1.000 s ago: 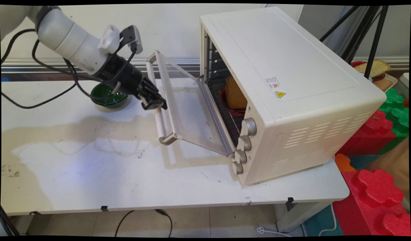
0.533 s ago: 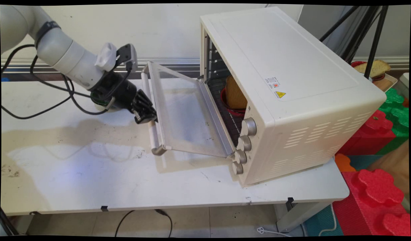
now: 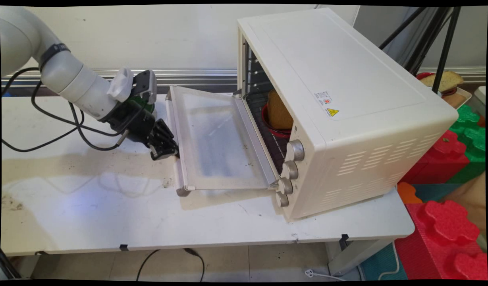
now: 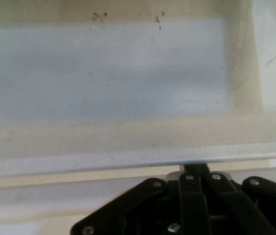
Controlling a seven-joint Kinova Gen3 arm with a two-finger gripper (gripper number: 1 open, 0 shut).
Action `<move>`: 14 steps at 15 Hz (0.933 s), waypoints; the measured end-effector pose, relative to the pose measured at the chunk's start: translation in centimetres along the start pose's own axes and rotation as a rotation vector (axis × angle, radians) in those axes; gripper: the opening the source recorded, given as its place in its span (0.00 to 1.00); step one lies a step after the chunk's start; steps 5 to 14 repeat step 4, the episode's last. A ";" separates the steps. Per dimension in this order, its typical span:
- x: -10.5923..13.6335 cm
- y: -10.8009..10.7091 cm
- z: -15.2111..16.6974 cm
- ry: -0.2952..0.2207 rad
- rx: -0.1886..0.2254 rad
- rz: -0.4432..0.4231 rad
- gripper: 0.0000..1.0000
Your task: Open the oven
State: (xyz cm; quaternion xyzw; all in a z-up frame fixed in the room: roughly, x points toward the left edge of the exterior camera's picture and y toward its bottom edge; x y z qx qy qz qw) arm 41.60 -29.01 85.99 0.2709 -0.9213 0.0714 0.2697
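My black gripper (image 3: 169,151) is shut on the pale bar handle (image 3: 174,119) of the cream toaster oven's (image 3: 339,79) glass door (image 3: 216,139). The door hangs open, nearly level, just above the white table (image 3: 108,214). Inside the oven a slice of bread (image 3: 278,110) stands in a red bowl (image 3: 272,128) on the rack. In the hand view the handle (image 4: 103,159) runs across just beyond the gripper (image 4: 195,170), with the door glass (image 4: 103,73) past it. A green bowl (image 3: 147,106) shows only as a sliver behind my wrist.
Black cables (image 3: 49,131) loop from the arm over the table's left. Red and green foam blocks (image 3: 446,222) are stacked off the table's right end. A tray with bread (image 3: 446,81) and tripod legs (image 3: 442,43) stand at the far right.
The gripper has swung down and left with the handle, and the door has dropped from half open to almost flat. The arm now hides most of the green bowl.
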 end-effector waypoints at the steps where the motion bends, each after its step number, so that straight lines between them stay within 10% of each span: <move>1: -0.3 0.0 0.1 0.000 0.000 0.005 0.00; 14: -0.8 -0.2 0.2 0.011 0.004 0.021 0.00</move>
